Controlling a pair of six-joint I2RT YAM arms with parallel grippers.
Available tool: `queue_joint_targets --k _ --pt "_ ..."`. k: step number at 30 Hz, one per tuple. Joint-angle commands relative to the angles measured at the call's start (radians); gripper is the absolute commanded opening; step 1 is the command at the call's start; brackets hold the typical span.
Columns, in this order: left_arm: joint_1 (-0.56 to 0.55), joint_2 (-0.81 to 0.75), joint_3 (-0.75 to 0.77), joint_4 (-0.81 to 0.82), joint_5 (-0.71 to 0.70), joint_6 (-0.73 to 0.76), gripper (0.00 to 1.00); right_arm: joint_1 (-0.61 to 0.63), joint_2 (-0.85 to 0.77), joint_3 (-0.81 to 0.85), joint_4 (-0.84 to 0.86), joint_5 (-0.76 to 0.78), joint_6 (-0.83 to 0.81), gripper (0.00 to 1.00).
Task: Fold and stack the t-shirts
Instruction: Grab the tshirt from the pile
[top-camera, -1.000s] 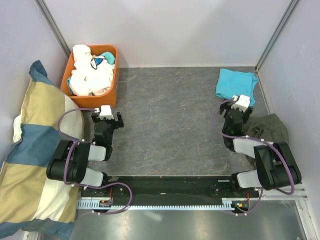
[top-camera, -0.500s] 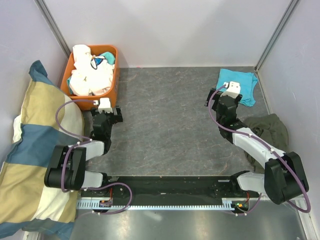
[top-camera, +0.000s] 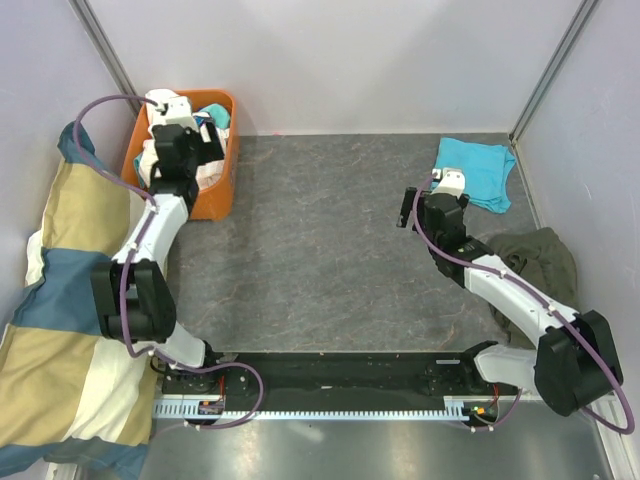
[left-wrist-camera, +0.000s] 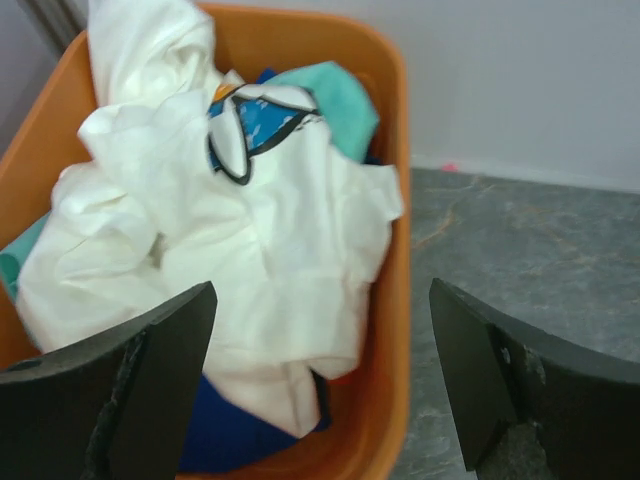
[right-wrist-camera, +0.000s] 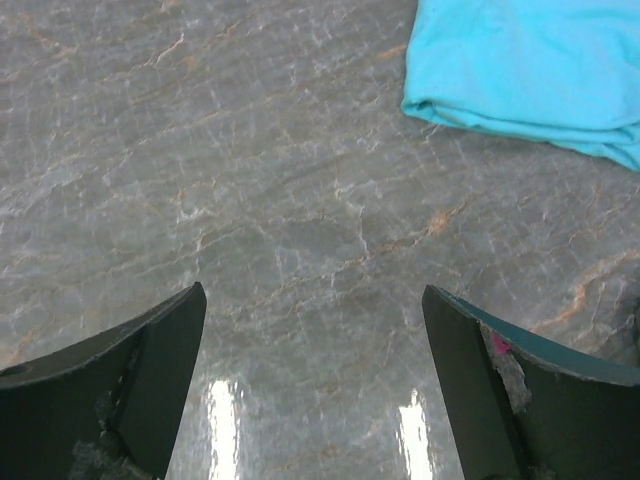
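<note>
Left pincer (left-wrist-camera: 320, 300) spread over cream tee (left-wrist-camera: 290, 250), its blue print (left-wrist-camera: 255, 125) unreadable; right pincer (right-wrist-camera: 312, 295) spread.

Tees (left-wrist-camera: 270, 230) in bin (top-camera: 212, 203) back-L, folded tee (top-camera: 474, 172) back-R, pillow (top-camera: 70, 300) far L.

Orange for the basket (left-wrist-camera: 398, 240). Inside, a cream-white t-shirt (left-wrist-camera: 270, 260) with a blue-and-white print (left-wrist-camera: 262, 122) edged in black, a teal t-shirt (left-wrist-camera: 345, 100) behind, a deep blue t-shirt (left-wrist-camera: 225, 440) beneath. Plain bright turquoise for the folded t-shirt (right-wrist-camera: 540, 60) on the desk (right-wrist-camera: 300, 200), itself grey marbled with pale and rust veins. Olive-green for the crumpled garment (top-camera: 540, 255). Broad yellow, cream and blue checks on the pillow (top-camera: 60, 300). Black for left hand (left-wrist-camera: 320, 290) and right hand (right-wrist-camera: 312, 292); purple for the cables (top-camera: 97, 106).
</note>
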Motion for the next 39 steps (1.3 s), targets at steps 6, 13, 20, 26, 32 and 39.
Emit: queue_joint_targets --k 6,13,20,26,32,39 --pt "0.099 0.207 0.327 -0.365 0.097 0.013 0.91 0.011 -0.137 -0.004 -0.155 -0.049 0.059 0.98" --pt "0.116 0.293 0.393 -0.376 0.157 0.004 0.89 0.011 -0.2 -0.062 -0.176 -0.034 0.061 0.98" --pt "0.127 0.352 0.436 -0.353 0.109 -0.012 0.88 0.011 -0.21 -0.078 -0.186 -0.038 0.059 0.98" --pt "0.138 0.408 0.523 -0.337 0.105 -0.021 0.88 0.01 -0.184 -0.085 -0.175 -0.046 0.057 0.98" --pt "0.155 0.509 0.652 -0.348 0.031 -0.019 0.88 0.01 -0.139 -0.061 -0.176 -0.057 0.054 0.98" --pt "0.165 0.644 0.767 -0.386 0.0 -0.002 0.88 0.011 -0.115 -0.039 -0.175 -0.047 0.042 0.98"
